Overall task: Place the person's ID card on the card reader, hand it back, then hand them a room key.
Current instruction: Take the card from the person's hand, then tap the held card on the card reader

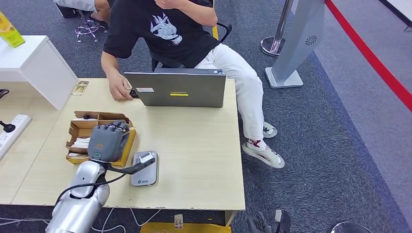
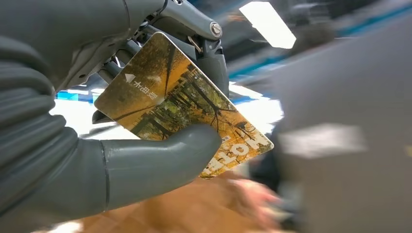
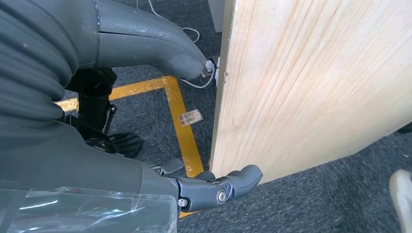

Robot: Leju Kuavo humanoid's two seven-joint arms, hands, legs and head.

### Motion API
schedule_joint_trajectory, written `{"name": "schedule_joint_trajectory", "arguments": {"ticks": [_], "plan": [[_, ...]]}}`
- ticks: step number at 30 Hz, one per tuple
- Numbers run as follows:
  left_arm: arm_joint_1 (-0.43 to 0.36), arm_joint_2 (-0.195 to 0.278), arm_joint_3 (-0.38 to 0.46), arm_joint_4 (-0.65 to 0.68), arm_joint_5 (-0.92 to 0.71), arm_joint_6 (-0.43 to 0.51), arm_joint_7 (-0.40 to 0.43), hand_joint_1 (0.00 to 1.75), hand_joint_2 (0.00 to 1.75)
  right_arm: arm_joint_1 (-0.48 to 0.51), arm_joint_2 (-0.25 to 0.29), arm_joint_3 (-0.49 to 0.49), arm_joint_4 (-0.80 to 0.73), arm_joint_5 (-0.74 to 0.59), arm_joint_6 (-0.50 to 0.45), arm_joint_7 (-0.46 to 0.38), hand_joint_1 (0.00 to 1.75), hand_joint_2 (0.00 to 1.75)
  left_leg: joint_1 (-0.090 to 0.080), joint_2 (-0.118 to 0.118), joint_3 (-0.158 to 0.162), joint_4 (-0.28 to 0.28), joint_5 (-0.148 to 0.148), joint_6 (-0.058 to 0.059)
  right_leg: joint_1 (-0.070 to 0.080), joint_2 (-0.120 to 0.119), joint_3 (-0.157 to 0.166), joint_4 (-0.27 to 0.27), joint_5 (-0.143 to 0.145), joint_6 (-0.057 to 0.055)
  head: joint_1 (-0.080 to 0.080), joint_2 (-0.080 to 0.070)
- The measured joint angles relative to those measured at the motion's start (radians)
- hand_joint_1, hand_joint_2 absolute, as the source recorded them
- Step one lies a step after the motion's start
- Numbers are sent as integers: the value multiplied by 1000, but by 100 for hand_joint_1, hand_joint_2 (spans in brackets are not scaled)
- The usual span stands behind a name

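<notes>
My left hand hovers above one open cardboard box on the light wooden table. In the left wrist view, the thumb and the darker fingers of that hand pinch one card, printed with an orange and brown tree scene and some lettering. I cannot tell for certain whether it is the ID card or the room key. The card is held tilted, clear of the table.

One grey card reader lies flat on the table just beside the box, on the side nearer to me. One grey laptop stands open beyond the box, its lid facing me. One person in a black shirt and white trousers sits behind the laptop, with one hand resting on the table next to it.

My right hand hangs below the table edge, over dark carpet crossed by yellow tape. It holds nothing, and its thumb and fingers are apart.
</notes>
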Motion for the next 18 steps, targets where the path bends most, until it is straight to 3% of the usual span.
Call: {"name": "schedule_joint_trajectory", "arguments": {"ticks": [8,18], "plan": [[33,-25,-169,-50,41,-121,-5,175,175,1,0,-21,0,5,10,-2,0,175,1,0,0,-1,0,0,1,0,-1,0,0,0,0,0],[31,-13,-245,-22,75,-307,21,175,175,1,0,-36,0,18,18,-1,0,175,0,0,0,0,0,0,0,0,0,0,0,0,0,0]]}}
